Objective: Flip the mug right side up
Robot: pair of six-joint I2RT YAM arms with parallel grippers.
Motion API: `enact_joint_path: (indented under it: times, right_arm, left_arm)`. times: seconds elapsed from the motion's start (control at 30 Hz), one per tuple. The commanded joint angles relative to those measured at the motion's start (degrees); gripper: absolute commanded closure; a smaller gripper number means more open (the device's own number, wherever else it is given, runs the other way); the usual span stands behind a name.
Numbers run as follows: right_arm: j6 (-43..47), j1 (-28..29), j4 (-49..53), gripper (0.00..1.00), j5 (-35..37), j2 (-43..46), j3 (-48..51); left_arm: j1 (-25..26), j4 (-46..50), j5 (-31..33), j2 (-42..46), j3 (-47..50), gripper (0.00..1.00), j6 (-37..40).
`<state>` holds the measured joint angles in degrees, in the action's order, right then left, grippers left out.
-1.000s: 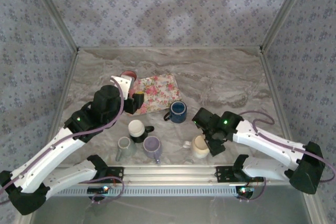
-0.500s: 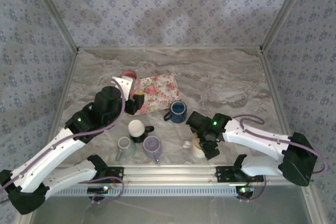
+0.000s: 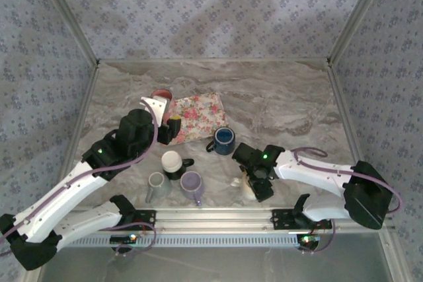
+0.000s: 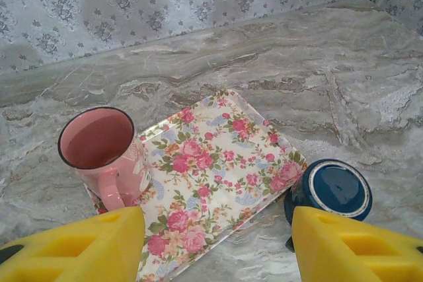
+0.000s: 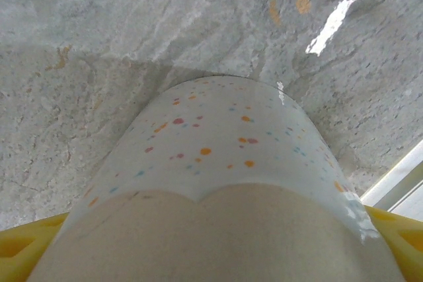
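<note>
- Right end effector: lowered at the near edge of the desk, its yellow fingers clamped on either side of the speckled cream mug.
- Speckled cream mug: near the front rail, right of the lavender mug; whether it is upright cannot be told.
- Left end effector: fingers wide apart, holding nothing, above the near edge of the floral tray.
- Pink mug: upright at the tray's left corner.
- Blue mug: just beside the tray's right corner.

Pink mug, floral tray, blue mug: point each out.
pink mug (image 4: 96, 138), left wrist view, inner wall.
floral tray (image 4: 213, 163), left wrist view, patterned middle.
blue mug (image 4: 332, 189), left wrist view, round top face.
</note>
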<state>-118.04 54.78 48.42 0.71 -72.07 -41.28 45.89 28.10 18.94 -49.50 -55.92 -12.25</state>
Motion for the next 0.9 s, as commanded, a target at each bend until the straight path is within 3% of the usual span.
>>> enact_joint_path:
  times: [0.0,0.2,0.3,0.43,0.57,0.77,0.87]
  right_arm:
    - [1.67,-1.17,5.52,0.40,5.03,2.26,-1.40]
    - [16.89,-3.17,3.27,0.88,11.54,7.25,-5.38]
    - [33.37,-5.29,-4.65,0.97,12.63,11.23,-6.91]
    - [53.98,-7.45,-17.14,1.00,13.35,18.68,-7.02]
    - [72.86,-8.98,-26.86,1.00,13.01,22.76,-8.21]
    - [94.82,-10.23,-34.41,1.00,-0.64,22.82,-12.14]
    - [97.16,-13.43,-43.07,1.00,-8.47,23.97,-10.55]
  left_arm:
    - [0.44,-1.32,1.34,0.63,0.13,0.39,1.26]
    - [0.39,-1.43,1.85,0.08,0.30,0.40,1.53]
    - [0.41,-1.47,2.11,-0.32,0.37,0.39,1.44]
    - [0.39,-1.82,1.09,-1.13,0.38,0.39,0.46]
    - [0.38,-2.72,-8.09,-1.96,0.02,0.39,-0.89]
    - [-0.06,-1.05,-22.52,-3.98,-3.74,0.38,-7.41]
    - [-1.63,-3.23,-31.22,-4.51,-2.96,0.36,-13.17]
